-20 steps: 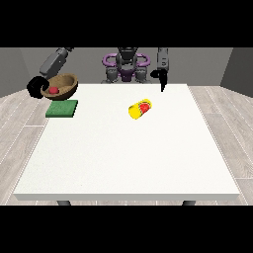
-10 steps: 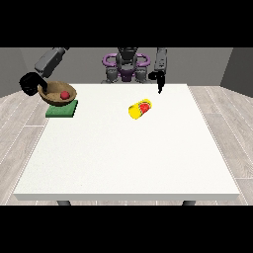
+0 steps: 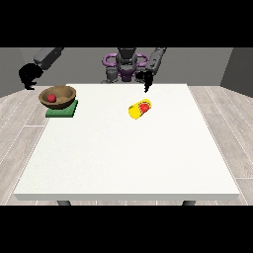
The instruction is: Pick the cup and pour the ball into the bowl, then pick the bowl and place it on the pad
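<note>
On the big white table, the brown wooden bowl w/ the red ball now rests on the green square pad — placing looks done. Hand at view's left has let go & moved off, fingers curled on nothing; yellow cup lies tipped at centre; other hand — grip unclear

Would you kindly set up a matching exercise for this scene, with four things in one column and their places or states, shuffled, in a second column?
Things:
1. bowl
2. cup
3. ball
4. pad

Places or states:
A. lying on its side near the table's middle
B. flat at the table's corner at the view's left, under another thing
C. inside the brown container
D. resting on the green square

Pairs: 1-D, 2-A, 3-C, 4-B
</note>
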